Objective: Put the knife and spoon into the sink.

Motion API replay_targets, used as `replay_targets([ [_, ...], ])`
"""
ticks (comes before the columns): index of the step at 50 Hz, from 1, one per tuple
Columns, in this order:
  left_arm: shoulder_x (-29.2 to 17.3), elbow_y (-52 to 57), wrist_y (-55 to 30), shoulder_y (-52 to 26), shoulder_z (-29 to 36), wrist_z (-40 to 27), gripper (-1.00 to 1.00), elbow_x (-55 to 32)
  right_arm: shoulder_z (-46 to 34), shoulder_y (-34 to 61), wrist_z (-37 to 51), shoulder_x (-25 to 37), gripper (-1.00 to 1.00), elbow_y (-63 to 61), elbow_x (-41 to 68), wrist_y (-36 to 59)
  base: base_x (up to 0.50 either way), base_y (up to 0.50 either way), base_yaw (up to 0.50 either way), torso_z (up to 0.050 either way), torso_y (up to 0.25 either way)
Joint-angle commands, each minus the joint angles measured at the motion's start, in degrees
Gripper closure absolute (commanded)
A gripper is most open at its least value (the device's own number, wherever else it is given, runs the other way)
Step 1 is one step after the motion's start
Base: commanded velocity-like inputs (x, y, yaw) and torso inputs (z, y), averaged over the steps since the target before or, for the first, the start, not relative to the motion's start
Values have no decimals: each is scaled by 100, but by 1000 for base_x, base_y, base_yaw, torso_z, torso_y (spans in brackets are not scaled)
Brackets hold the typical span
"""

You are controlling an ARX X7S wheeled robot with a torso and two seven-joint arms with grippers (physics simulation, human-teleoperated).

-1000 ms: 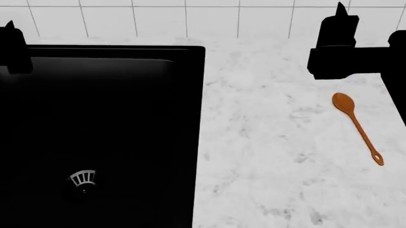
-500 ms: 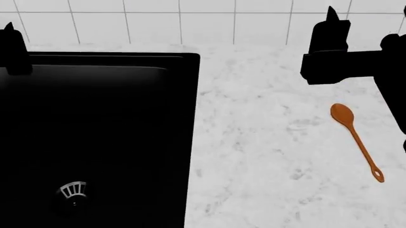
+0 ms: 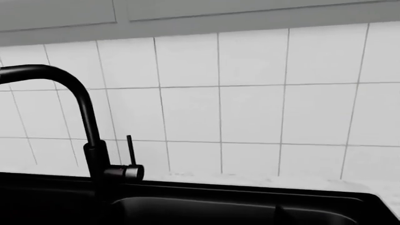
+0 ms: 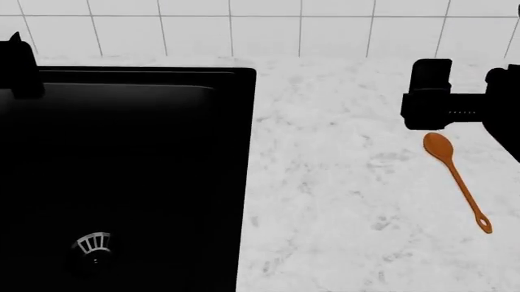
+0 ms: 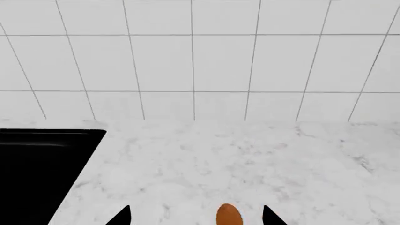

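So the right gripper [image 4: 428, 97] has dropped down from where it was half a second ago and now sits right at the bowl end of the spoon [image 4: 457, 179]. In the right wrist view the spoon's bowl shows between the two spread fingertips [image 5: 122, 216], so the jaws are open above it, nothing grabbed yet. The spoon lies flat on the marble counter [image 4: 341, 182], well to the right of the sink [image 4: 235, 182]. Looks like a pickup lining up. The left gripper [image 4: 18, 64] hangs over the sink's back edge; can't tell if it's open. No knife in sight.
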Motion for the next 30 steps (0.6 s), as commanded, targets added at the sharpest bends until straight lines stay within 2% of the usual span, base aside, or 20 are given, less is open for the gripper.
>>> replay_targets([
  [1,13,5,-10,53,-5,5,-100,-48,-188,-97,-18,208,-100,587,-94,-45,0,0,0,0,0],
  [13,21,-6,9,113,-27,5,-100,-91,-407,-411,-177,484,-100,974,-290,-517,0,0,0,0,0],
  [30,98,-232,131,96,25,-7,-100,-98,-761,-772,-268,271,-100,1859,-732,-1449,0,0,0,0,0],
])
